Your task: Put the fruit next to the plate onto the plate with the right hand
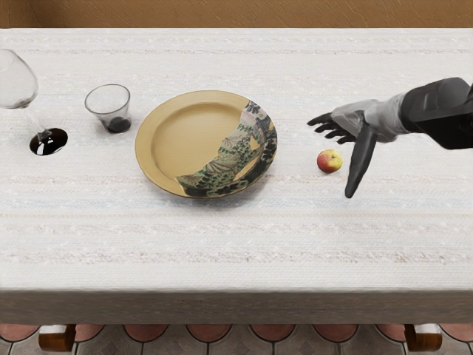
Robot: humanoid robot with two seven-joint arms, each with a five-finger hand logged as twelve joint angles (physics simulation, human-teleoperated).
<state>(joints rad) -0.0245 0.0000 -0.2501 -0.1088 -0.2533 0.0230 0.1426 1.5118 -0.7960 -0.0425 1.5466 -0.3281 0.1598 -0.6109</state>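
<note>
Two glasses stand left of the plate (185, 137): a wine glass (16, 78) well apart from it at the view's far left edge, and a short tumbler (109, 106) near its left rim. The plate, yellow with a patterned patch on its right side, holds nothing and rests on the cloth-covered table (236, 244). Just right of the plate, apart from its rim, the fruit, a small red-and-yellow apple (329, 160), lies on the cloth, not yet moved. Right of the plate again, close by the apple, the right hand (351, 129) hovers with fingers spread wide and empty, one long digit hanging down just right of the fruit. The grasp looks unmade. The likely trouble: a finger nudging the round apple before the others close would send it rolling, and a shallow hold could drop it short of the plate's rim.
</note>
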